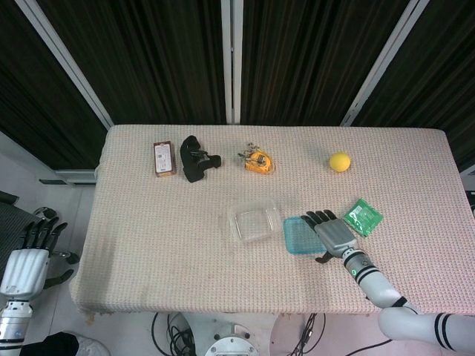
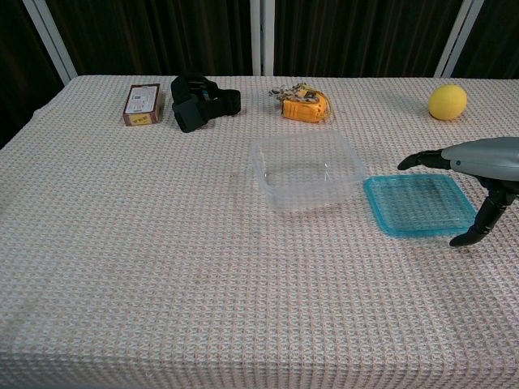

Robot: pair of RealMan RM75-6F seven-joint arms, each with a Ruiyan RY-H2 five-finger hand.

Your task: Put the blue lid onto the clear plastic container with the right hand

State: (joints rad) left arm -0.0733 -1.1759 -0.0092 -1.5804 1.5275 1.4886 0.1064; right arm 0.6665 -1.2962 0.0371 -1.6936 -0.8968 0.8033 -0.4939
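The blue lid [image 2: 418, 204] [image 1: 300, 235] lies flat on the cloth just right of the clear plastic container [image 2: 306, 169] [image 1: 254, 224], which stands open and empty at mid-table. My right hand [image 1: 332, 233] [image 2: 479, 170] hovers at the lid's right edge with fingers spread and thumb hanging down, holding nothing. My left hand [image 1: 28, 256] hangs off the table's left side, fingers apart, empty; the chest view does not show it.
Along the far side sit a brown box [image 2: 143, 104], a black strap [image 2: 200, 100], an orange tape measure [image 2: 303, 104] and a yellow ball [image 2: 448, 102]. A green packet [image 1: 361, 217] lies right of my right hand.
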